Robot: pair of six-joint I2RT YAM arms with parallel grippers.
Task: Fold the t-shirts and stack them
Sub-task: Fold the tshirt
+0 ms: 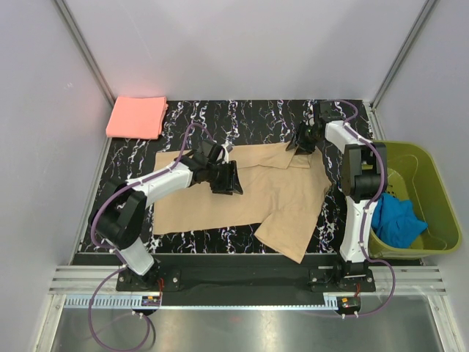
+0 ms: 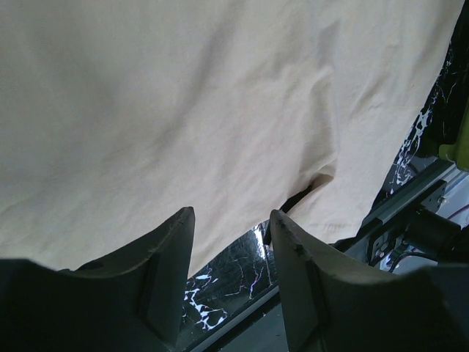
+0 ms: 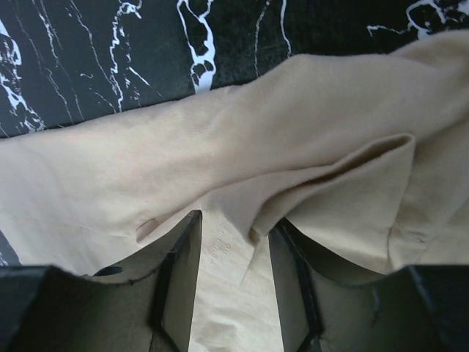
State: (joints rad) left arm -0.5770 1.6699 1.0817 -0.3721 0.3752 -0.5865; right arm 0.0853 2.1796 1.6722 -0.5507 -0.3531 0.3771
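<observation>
Left end effector [image 2: 231,220]: jaws half-wide, empty; tan-beige cloth t-shirt [image 2: 183,110] lies ahead of its tips. Right end effector [image 3: 234,224]: jaws half-wide, straddling that shirt's fold on black marbled desk [image 3: 110,51].

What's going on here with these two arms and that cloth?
Two robot arms are working on a tan t-shirt spread on the marble table. The left hand is open over the shirt. The right hand, jaws apart, is at its far edge. A pink t-shirt already lies folded at the far left corner.
</observation>
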